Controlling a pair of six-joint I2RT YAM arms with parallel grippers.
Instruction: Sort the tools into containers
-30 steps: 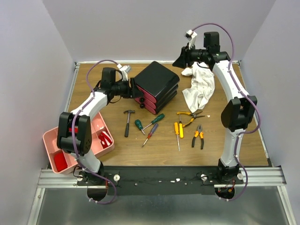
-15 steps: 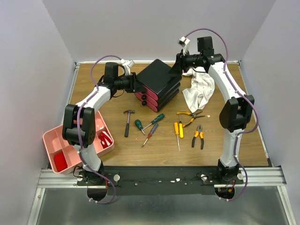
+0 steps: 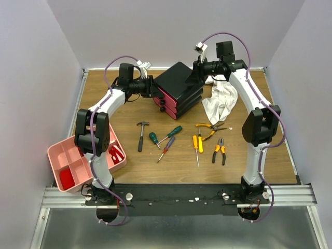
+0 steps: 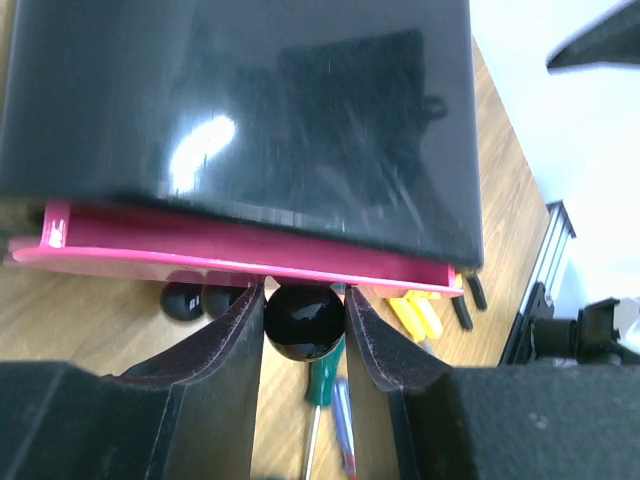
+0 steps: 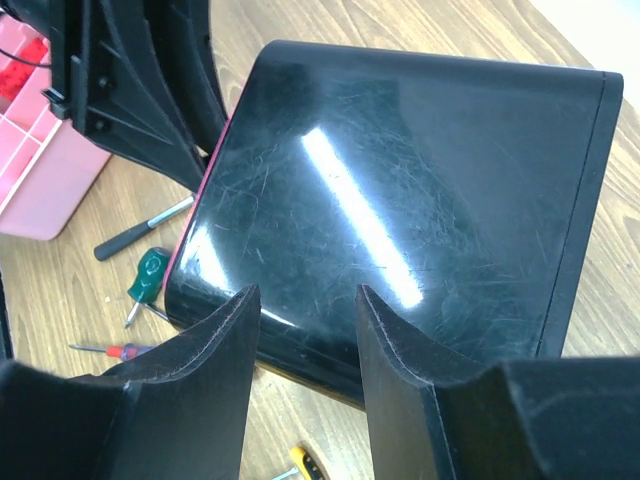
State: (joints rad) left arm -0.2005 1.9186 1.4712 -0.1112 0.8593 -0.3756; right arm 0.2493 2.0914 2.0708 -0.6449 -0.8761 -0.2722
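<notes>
Closing since a moment ago, the left gripper [image 4: 304, 300] is now pinching the top drawer's [image 4: 250, 255] black knob [image 4: 305, 322], upper middle of the overhead frame. The drawer is probably ready for pulling. The right gripper [image 5: 305, 295] is hovering open-jawed over the box [image 3: 179, 85], and the tools [image 3: 171, 133] are lying lower centre.

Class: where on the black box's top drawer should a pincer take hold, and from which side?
The round black knob on the top drawer's pink front, approached head-on, a finger on each side: it alone protrudes from the flat face.
</notes>
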